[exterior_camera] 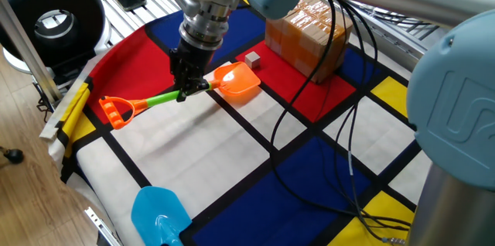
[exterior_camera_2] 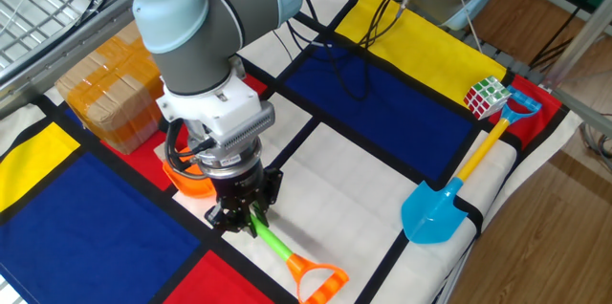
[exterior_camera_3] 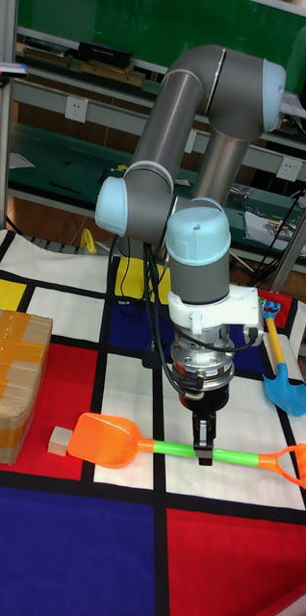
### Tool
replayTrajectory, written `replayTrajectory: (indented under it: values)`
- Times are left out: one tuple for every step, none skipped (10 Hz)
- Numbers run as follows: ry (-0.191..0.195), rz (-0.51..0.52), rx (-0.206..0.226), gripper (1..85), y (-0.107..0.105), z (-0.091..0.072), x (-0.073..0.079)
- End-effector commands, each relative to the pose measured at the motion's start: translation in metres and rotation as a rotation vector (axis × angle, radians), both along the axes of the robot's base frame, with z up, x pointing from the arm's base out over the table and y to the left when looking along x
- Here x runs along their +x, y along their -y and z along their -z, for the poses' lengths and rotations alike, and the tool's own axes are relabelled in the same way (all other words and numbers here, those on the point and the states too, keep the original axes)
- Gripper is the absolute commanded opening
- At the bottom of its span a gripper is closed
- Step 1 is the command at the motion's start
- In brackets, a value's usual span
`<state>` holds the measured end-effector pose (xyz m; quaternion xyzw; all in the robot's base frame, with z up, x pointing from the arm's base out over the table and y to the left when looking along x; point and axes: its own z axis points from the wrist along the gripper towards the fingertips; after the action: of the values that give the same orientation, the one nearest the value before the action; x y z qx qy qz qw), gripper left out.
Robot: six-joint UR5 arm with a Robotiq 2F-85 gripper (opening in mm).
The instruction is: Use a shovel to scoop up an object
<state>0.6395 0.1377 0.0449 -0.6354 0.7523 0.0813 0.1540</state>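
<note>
My gripper (exterior_camera: pixel 188 88) is shut on the green shaft (exterior_camera: pixel 161 98) of the shovel, about midway along it, behind the orange blade (exterior_camera: pixel 237 81). The orange D-loop (exterior_camera: pixel 114 111) points toward the table edge. A tiny tan object, a wooden cube (exterior_camera: pixel 252 60), sits on red cloth a short way past the blade tip, not touching it. In the tall fixed view the gripper (exterior_camera_3: pixel 203 449) holds the shaft level, with the blade (exterior_camera_3: pixel 111 440) just right of the cube (exterior_camera_3: pixel 59 442). In the other fixed view the gripper (exterior_camera_2: pixel 245 218) and blade (exterior_camera_2: pixel 186 179) show, but the arm hides the cube.
A big brown taped cardboard box (exterior_camera: pixel 309 31) stands just beyond the cube. A light blue shovel (exterior_camera_2: pixel 437 212) and a Rubik's cube (exterior_camera_2: pixel 486 97) lie near the far table edge. Black cables (exterior_camera: pixel 332 130) trail over the patterned cloth (exterior_camera: pixel 201 161).
</note>
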Motion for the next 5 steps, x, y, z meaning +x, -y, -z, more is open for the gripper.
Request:
replayTrajectory:
  values:
    - [0.002, 0.029, 0.007, 1.0, 0.0010, -0.0020, 0.0035]
    - [0.001, 0.029, 0.007, 1.0, 0.0010, -0.0019, 0.0031]
    - [0.003, 0.026, 0.002, 1.0, 0.0021, -0.0016, 0.0035]
    - [0.005, 0.022, -0.001, 1.0, 0.0025, -0.0015, 0.0035]
    - [0.002, 0.015, 0.000, 1.0, 0.0021, -0.0014, 0.0023]
